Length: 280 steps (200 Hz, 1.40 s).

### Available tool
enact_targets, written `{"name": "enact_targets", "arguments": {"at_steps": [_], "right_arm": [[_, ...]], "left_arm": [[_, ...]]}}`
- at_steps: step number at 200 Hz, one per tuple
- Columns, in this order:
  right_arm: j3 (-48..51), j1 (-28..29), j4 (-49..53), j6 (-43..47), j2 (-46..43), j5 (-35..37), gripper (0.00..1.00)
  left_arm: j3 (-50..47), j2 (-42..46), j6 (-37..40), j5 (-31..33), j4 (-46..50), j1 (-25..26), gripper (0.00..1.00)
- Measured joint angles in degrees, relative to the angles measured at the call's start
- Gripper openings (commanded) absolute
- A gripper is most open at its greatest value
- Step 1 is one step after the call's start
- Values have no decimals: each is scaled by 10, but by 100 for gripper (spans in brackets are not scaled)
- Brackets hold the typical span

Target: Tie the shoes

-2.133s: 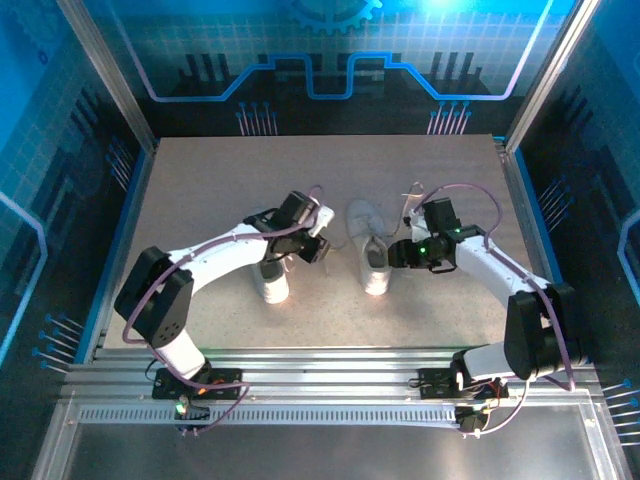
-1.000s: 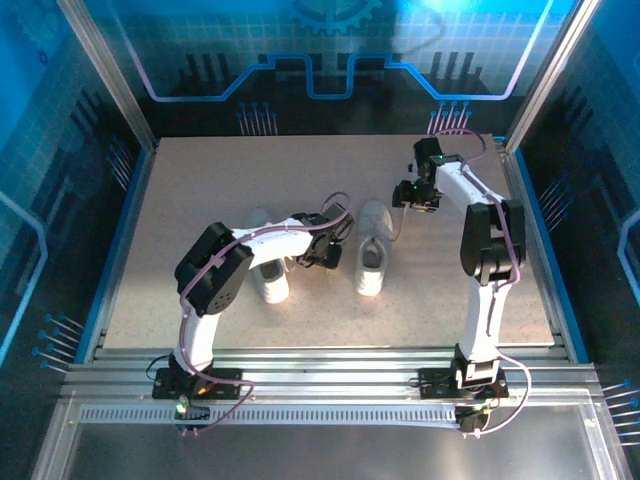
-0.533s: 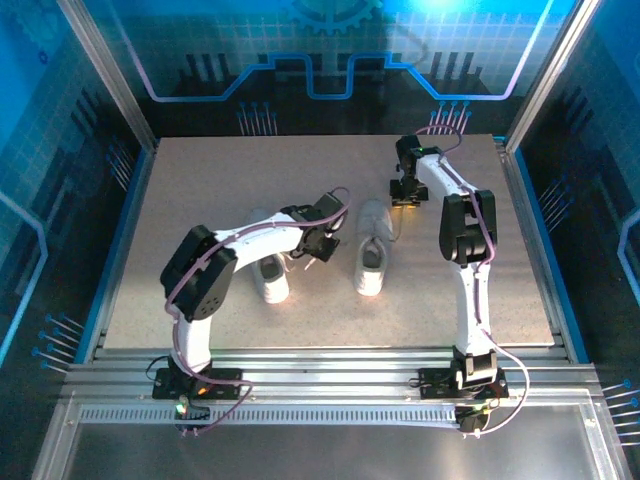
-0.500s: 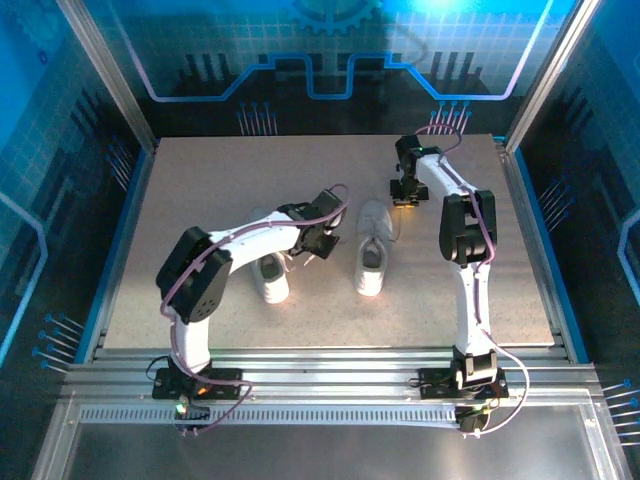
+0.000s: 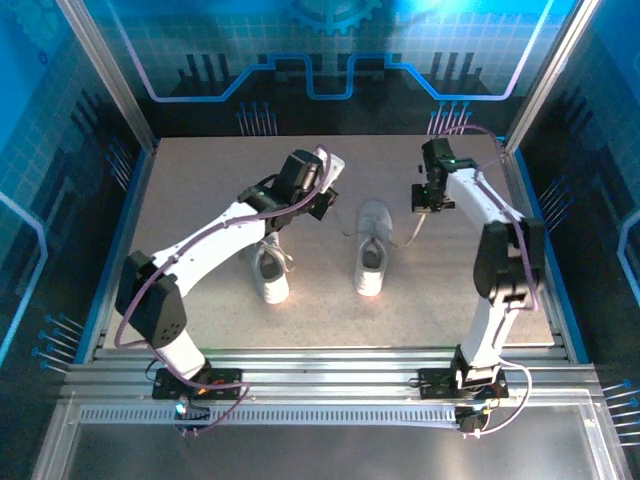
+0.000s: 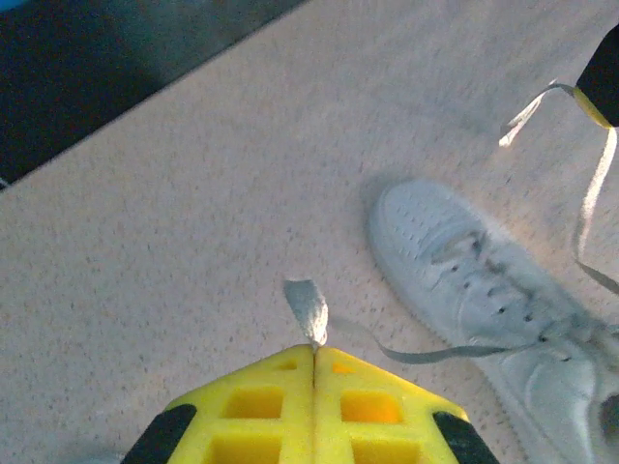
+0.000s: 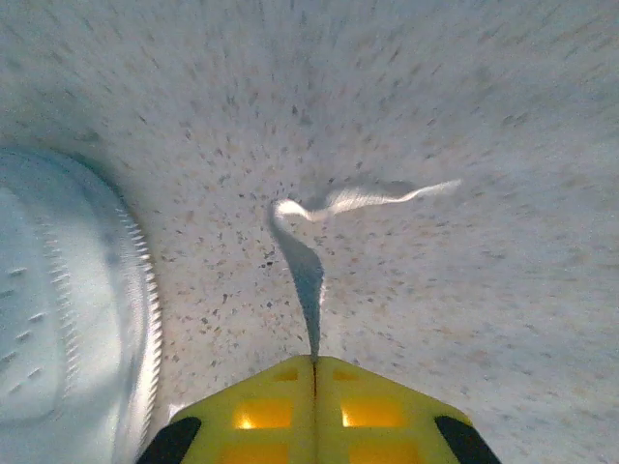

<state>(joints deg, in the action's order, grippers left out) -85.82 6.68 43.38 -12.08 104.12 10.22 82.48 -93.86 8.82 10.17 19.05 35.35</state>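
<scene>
On the table (image 5: 200,180), around its middle and somewhat nearer the near edge: the shoes, side by side and apart, toes toward the far edge, white, untied. To the left, the left-hand shoe (image 5: 268,272); to the right, the right-hand shoe (image 5: 372,248), laces pulled out to both sides. Beyond the left-hand shoe and closer to the far edge, lifted off the surface: the left gripper (image 5: 318,204), jaws together, yellow pads (image 6: 271,406) pinched on the flat tip of the left lace (image 6: 308,307). From that pinch, a slack run of lace back across the table to the eyelets of the right-hand shoe. Toward the far right corner, beyond and to the right of the same shoe: the right gripper (image 5: 428,198), jaws likewise together, clamped on the right lace (image 7: 305,261), with the free end curling away past the fingertips over the speckled surface. In the right wrist view, the toe and ribbed sole edge of the right-hand shoe blurred at the left border. Both laces slack, neither crossed nor knotted. No contact between either gripper and the left-hand shoe.
</scene>
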Motion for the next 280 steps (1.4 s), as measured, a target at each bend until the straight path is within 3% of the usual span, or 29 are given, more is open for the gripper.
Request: {"name": "enact_targets", "arguments": {"at_steps": [30, 70, 123, 166, 223, 280], "right_arm": [[52, 1, -26, 20, -122, -13, 0], [75, 13, -44, 45, -187, -51, 0], [82, 67, -59, 44, -141, -85, 0], [92, 106, -56, 49, -132, -136, 0], [34, 126, -49, 85, -122, -213, 0], [-67, 173, -44, 103, -16, -242, 0]], "left_arm": [[-45, 55, -9, -36, -38, 0, 0], [-59, 76, -45, -84, -50, 1, 0], [-82, 65, -114, -102, -35, 22, 0], [-91, 81, -113, -93, 14, 34, 0], [-51, 146, -99, -73, 50, -5, 0], [-67, 177, -100, -70, 26, -7, 0]]}}
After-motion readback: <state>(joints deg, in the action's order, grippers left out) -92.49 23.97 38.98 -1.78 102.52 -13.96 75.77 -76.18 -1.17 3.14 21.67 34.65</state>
